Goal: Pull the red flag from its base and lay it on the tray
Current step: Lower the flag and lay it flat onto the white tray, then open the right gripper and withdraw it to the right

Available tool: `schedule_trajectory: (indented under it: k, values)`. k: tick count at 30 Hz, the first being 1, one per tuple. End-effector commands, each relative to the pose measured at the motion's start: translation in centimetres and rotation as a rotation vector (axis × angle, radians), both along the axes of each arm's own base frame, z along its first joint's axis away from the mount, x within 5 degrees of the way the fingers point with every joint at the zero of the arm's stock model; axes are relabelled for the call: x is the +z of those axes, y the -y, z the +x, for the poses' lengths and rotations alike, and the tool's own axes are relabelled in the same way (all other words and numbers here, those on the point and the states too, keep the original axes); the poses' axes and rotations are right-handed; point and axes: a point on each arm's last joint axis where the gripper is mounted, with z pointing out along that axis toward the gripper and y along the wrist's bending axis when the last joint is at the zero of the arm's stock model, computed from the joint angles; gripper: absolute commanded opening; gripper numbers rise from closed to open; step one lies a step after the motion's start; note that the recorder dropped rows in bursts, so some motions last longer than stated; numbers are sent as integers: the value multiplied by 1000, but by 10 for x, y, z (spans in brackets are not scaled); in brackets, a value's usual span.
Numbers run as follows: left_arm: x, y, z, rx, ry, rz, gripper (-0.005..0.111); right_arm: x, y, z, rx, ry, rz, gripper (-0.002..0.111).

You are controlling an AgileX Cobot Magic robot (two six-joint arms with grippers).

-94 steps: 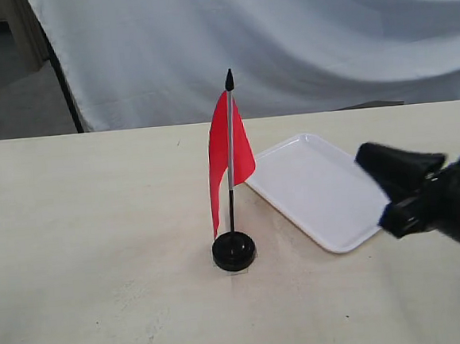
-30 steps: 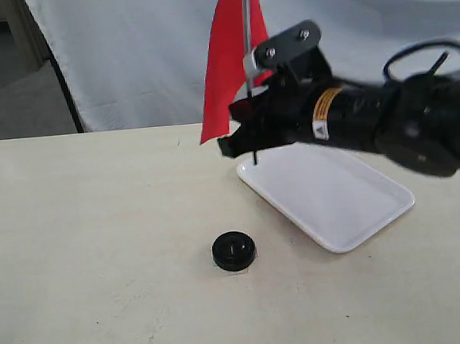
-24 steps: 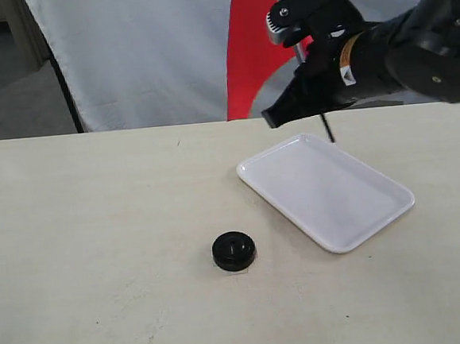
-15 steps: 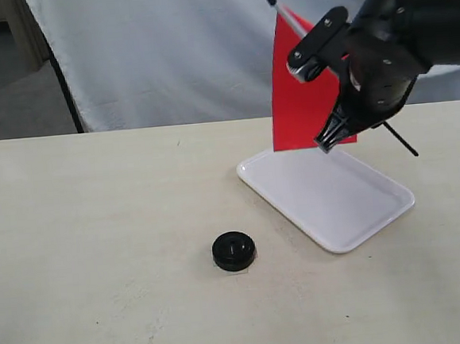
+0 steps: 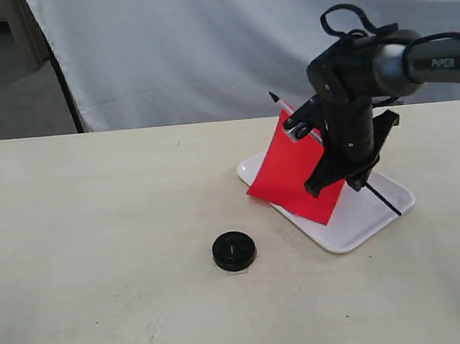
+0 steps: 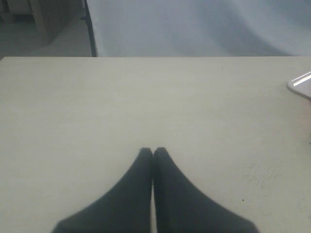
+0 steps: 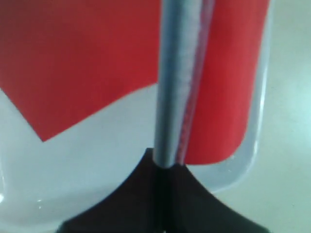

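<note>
My right gripper [image 5: 336,181] is shut on the pole of the red flag [image 5: 292,175], which hangs tilted low over the white tray [image 5: 377,212]. The cloth drapes down onto the tray's near-left rim; the black tip points up and left. In the right wrist view the silver pole [image 7: 176,82] rises from the right gripper [image 7: 165,167], with the flag's red cloth [image 7: 77,63] spread over the tray [image 7: 97,170] behind it. The black round base [image 5: 234,250] sits alone on the table, left of the tray. My left gripper [image 6: 152,151] is shut on nothing, above bare table.
A pale wooden table [image 5: 99,230] carries everything. A white cloth backdrop [image 5: 204,46] hangs behind its far edge. A corner of the tray [image 6: 301,83] shows in the left wrist view.
The right gripper pulled the flag off its base, lifted it, carried it right, then tipped and lowered it over the tray. The base stayed put.
</note>
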Motion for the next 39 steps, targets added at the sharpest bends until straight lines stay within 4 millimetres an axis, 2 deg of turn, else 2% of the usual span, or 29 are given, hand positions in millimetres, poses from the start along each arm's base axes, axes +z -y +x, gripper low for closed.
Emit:
schedule_trajectory:
  k: [1,5,7,9,12,13,15,20,27,29,30,33,36,39]
  values:
    - [0,0,0,-4,4,-1,0,-27,-1,5,31,-52,-7,-1]
    - [0,0,0,-4,4,-1,0,-31,-1,5,32,-53,-5,0]
    - [0,0,0,-4,4,-1,0,-28,-2,8,18,-35,3,5]
    - [0,0,0,-4,4,-1,0,-25,-3,10,3,-24,9,17]
    - [0,0,0,-4,4,-1,0,-21,-5,10,-22,-28,29,48]
    - [0,0,0,-4,4,-1,0,-20,-6,10,-25,-28,37,64]
    - [0,0,0,-4,4,-1,0,-19,-7,11,-21,-17,47,76]
    - [0,0,0,-4,4,-1,0,-7,-14,7,-52,-22,151,64]
    - [0,0,0,-4,4,-1,0,34,-15,-4,-83,-8,217,62]
    - [0,0,0,-4,4,-1,0,45,-15,-8,-92,-3,244,51]
    - [0,0,0,-4,4,-1,0,49,-16,-10,-96,-1,257,41]
    - [0,0,0,-4,4,-1,0,54,-13,-19,-99,-5,266,0]
    - [0,0,0,-4,4,-1,0,51,-2,-28,-98,1,247,-1]
    - [0,0,0,-4,4,-1,0,47,17,-37,-154,-23,264,-1]
